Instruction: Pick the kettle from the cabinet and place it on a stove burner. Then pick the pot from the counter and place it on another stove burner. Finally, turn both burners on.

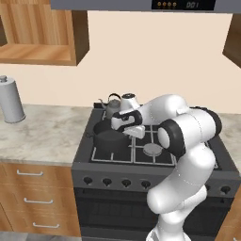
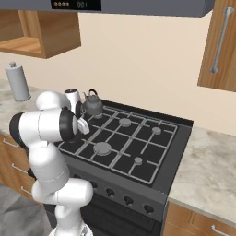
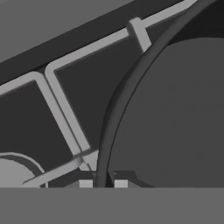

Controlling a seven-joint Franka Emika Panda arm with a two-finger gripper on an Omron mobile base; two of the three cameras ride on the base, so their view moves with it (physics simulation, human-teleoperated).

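Observation:
The black-grey pot sits low over the stove's front left burner. In the hand view its thin rim runs up between my fingertips, and my gripper is shut on that rim. My gripper comes at the pot's right edge from above. The small grey kettle stands upright on the back left burner, just behind the pot. In the right base view my arm hides the pot. The open wooden cabinet hangs at the upper left. The marbled counter lies left of the stove.
Light grey grates cover the stove, and bare burners lie to the pot's right. Knobs line the stove front. A tall grey canister stands on the left counter. A closed wall cabinet with a bar handle hangs at the right.

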